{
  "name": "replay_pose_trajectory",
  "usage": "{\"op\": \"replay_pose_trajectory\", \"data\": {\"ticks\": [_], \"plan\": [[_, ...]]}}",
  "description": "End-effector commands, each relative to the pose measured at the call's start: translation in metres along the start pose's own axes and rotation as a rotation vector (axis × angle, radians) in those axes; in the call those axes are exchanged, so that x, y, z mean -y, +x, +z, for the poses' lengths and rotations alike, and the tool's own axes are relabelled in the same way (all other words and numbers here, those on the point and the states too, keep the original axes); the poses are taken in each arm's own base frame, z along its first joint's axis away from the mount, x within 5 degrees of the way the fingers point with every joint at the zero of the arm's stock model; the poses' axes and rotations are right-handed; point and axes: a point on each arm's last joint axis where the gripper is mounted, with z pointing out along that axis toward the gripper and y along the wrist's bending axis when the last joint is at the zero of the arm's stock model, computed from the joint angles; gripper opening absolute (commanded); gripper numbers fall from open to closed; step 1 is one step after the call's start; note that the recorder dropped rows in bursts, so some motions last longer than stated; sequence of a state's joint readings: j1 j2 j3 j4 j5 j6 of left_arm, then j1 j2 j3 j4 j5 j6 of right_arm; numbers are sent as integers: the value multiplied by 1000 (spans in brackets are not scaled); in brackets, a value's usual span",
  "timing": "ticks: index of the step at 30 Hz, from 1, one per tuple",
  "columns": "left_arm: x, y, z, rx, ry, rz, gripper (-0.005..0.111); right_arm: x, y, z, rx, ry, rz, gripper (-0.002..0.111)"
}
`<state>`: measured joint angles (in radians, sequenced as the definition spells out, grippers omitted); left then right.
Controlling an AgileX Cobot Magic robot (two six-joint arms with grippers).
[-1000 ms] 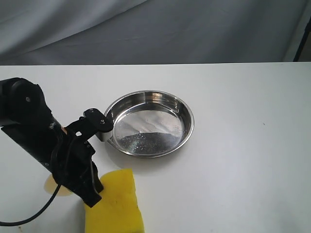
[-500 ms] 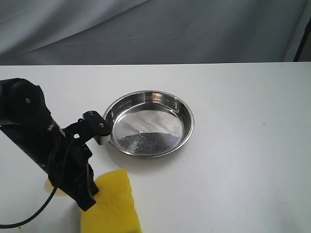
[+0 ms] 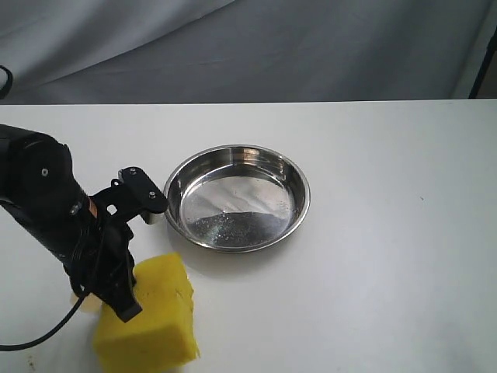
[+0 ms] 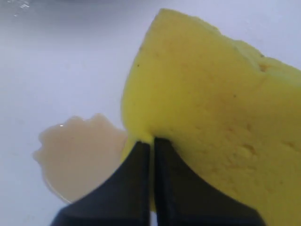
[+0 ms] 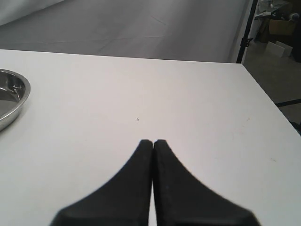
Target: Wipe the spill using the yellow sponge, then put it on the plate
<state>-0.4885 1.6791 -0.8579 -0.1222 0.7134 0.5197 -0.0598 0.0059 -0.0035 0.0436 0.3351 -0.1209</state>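
The yellow sponge lies at the table's front left, and my left gripper is shut on its left edge. In the left wrist view the sponge fills most of the frame, its edge pinched between the jaws of my left gripper. The tan spill is a rounded blot right beside the sponge; the exterior view shows only a sliver of the spill past the arm. The steel plate sits up and to the right of the sponge. My right gripper is shut and holds nothing.
The left arm leans over the table's left side with a cable trailing to the front edge. A grey cloth hangs behind the table. The plate's rim shows in the right wrist view; the table's corner lies beyond.
My left gripper has dragged the sponge to the left, toward the spill, and the sponge has turned with it. The plate has stayed in place.
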Motion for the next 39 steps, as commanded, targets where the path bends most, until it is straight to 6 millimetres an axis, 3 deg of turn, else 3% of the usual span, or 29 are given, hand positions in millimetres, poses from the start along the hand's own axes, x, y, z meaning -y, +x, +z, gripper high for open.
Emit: {"op": "replay_pose_trajectory", "data": {"ticks": [1, 8, 20, 32, 39], "plan": [[-5, -8, -1, 74, -66, 9, 0, 1, 1, 0, 2, 10, -4, 0], [-9, -10, -2, 105, -97, 18, 0, 1, 1, 0, 2, 10, -4, 0], [-27, -4, -4, 34, -295, 15, 0, 1, 1, 0, 2, 10, -4, 0], [-32, 19, 35, -166, -339, 40, 0, 1, 1, 0, 2, 10, -4, 0], [-36, 25, 34, -252, -381, 85, 0, 1, 1, 0, 2, 10, -4, 0]]}}
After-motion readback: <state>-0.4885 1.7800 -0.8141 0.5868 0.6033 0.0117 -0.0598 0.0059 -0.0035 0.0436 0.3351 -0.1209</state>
